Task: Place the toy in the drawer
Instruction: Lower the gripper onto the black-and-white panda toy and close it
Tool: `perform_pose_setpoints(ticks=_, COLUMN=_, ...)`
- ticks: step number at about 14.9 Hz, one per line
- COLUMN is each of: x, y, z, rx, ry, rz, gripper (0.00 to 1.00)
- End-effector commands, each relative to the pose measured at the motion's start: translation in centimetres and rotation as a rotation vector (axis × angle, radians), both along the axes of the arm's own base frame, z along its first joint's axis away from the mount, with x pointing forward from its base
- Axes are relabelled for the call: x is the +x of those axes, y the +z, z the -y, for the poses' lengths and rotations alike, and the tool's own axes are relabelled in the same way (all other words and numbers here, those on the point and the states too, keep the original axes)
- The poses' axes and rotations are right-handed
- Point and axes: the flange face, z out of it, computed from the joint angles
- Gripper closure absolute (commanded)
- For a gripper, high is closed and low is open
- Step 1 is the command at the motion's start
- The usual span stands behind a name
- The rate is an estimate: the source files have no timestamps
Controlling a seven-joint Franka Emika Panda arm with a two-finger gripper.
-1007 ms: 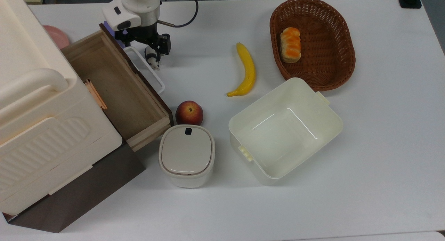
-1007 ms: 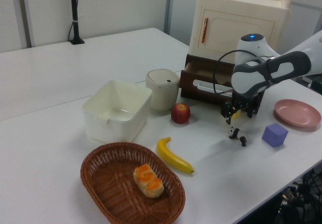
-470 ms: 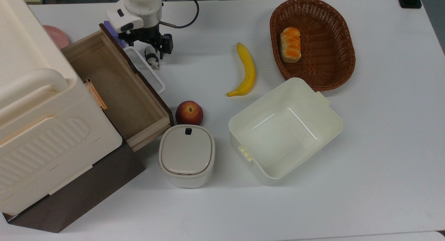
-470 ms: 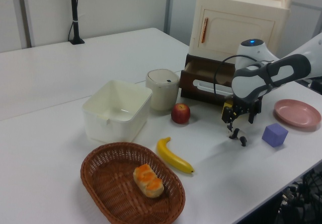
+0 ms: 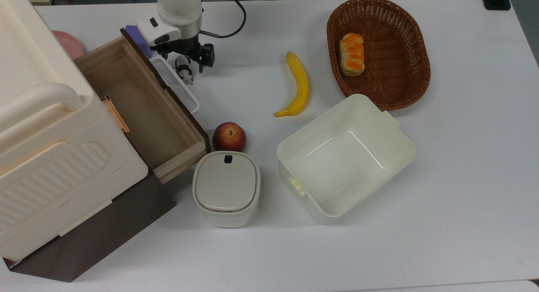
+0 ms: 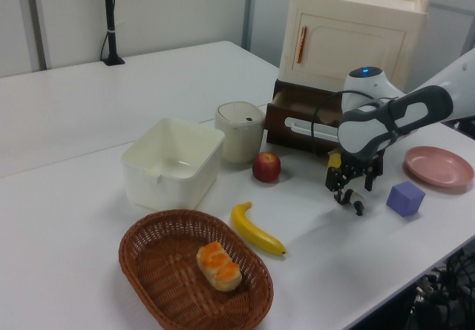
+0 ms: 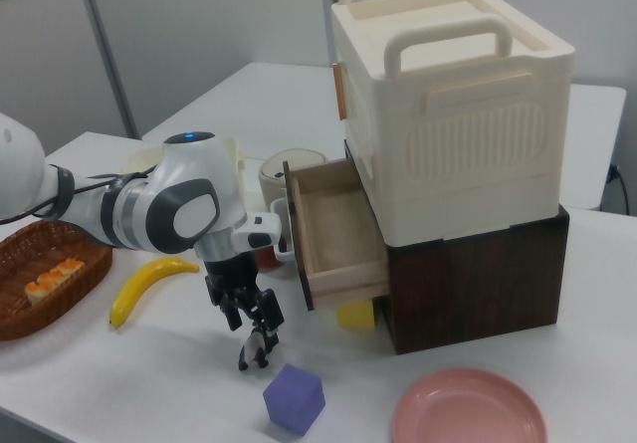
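The toy (image 5: 184, 71), a tiny black-and-white panda, stands on the white table beside the drawer's white loop handle (image 5: 177, 84). It also shows in the left view as the toy (image 6: 357, 205) and in the right view as the toy (image 7: 256, 347). My gripper (image 5: 185, 62) hangs straight over it, open, with its fingertips (image 7: 267, 313) just above the figurine and one on either side. In the left view the gripper (image 6: 349, 194) is low over the table. The light-wood drawer (image 5: 139, 106) is pulled out of the cabinet and empty; the drawer (image 7: 338, 226) also shows in the right view.
A purple cube (image 7: 295, 399) and a pink plate (image 7: 468, 415) lie to the left of the gripper in the top view. An apple (image 5: 229, 136), a lidded pot (image 5: 226, 186), a cream tub (image 5: 294, 141), a banana (image 5: 297, 85) and a wicker basket (image 5: 417, 60) with bread (image 5: 352, 54) fill the top view's middle and right.
The gripper has come down toward the toy and shifted slightly to the top view's right. The toy has stayed where it was.
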Motion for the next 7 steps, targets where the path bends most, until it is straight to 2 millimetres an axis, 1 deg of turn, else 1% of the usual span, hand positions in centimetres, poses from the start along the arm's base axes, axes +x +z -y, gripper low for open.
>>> perform_pose_setpoints(ticks=1, x=-0.02, y=-0.81, z=-0.47, rx=0.013, ry=0.016, rz=0.011, gripper=0.0)
perform_pose_setpoints(ticks=4, x=0.07, y=-1.61, z=-0.48, rx=0.012, ry=0.023, rz=0.003, gripper=0.0)
perform_pose_setpoints(ticks=5, x=0.13, y=-1.64, z=-0.48, rx=0.012, ry=0.024, rz=0.007, gripper=0.05)
perform_pose_setpoints(ticks=6, x=0.13, y=-1.64, z=-0.48, rx=0.011, ry=0.022, rz=0.007, gripper=0.28)
perform_pose_setpoints(ticks=7, x=0.14, y=-1.56, z=-0.48, rx=0.012, ry=0.022, rz=0.009, gripper=0.48)
